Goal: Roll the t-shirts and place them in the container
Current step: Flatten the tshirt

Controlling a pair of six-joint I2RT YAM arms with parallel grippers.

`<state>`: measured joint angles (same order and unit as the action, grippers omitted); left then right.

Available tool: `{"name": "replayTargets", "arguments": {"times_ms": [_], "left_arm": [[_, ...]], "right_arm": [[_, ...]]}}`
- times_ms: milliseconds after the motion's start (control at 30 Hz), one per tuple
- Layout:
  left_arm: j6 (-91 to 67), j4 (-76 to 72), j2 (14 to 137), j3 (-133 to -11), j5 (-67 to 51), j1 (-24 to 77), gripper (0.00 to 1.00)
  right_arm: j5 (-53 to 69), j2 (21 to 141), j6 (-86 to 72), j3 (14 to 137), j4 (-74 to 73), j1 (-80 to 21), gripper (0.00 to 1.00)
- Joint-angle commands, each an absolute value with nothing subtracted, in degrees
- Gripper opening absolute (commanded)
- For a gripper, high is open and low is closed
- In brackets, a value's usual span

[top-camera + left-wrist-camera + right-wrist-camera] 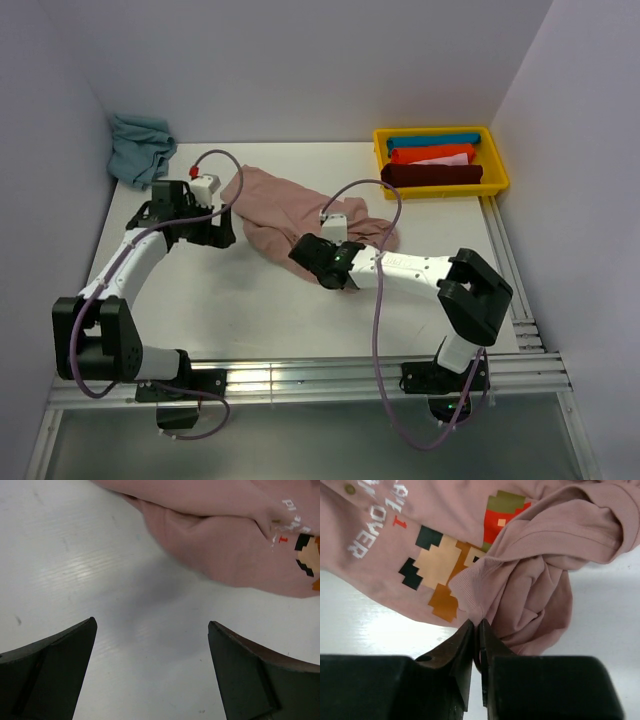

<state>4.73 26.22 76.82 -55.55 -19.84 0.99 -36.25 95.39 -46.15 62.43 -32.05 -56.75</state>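
Right gripper (pixel 477 630) is clamped on a fold of the pink t-shirt (pixel 290 215), which lies crumpled mid-table (pixel 250 300). Left gripper (pixel 151 625) stands wide open just beside the shirt's edge.

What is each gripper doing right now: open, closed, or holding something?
Left gripper: open, holding nothing.
Right gripper: closed on a fold of the pink t-shirt.

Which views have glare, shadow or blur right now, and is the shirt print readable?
Top view: even light, sharp, with glare only on the front rail. Left wrist: streaky sheen on the table and a soft shadow below the shirt. Right wrist: the print is crisp and readable, and the right tool is dark and featureless.
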Motion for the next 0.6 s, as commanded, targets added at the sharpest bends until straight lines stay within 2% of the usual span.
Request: {"name": "replayTargets", "arguments": {"times_ms": [0,100,367,567], "left_arm": [[6.2,25.3,79.9,-57.6,-19.2,4.4,0.99],[6.2,24.6,83.2,-57.7,-20.3,5.4,0.98],[5.2,20.5,90.6,-59.1,-25.9,6.5,0.89],[2.1,16.8,97.4,-62.5,-29.3,8.0,0.84]], "right_arm": [[-37.3,92.3,-45.1,65.7,-34.3,-54.9,0.05],[-37.5,87.6,-45.0,66.3,-35.4,-52.8,0.0],[-35.9,72.9,-45.3,66.1,-36.6,-45.3,0.0],[-37.2,67.9,-46.8,66.4,-41.1,-40.4,0.0]]}}
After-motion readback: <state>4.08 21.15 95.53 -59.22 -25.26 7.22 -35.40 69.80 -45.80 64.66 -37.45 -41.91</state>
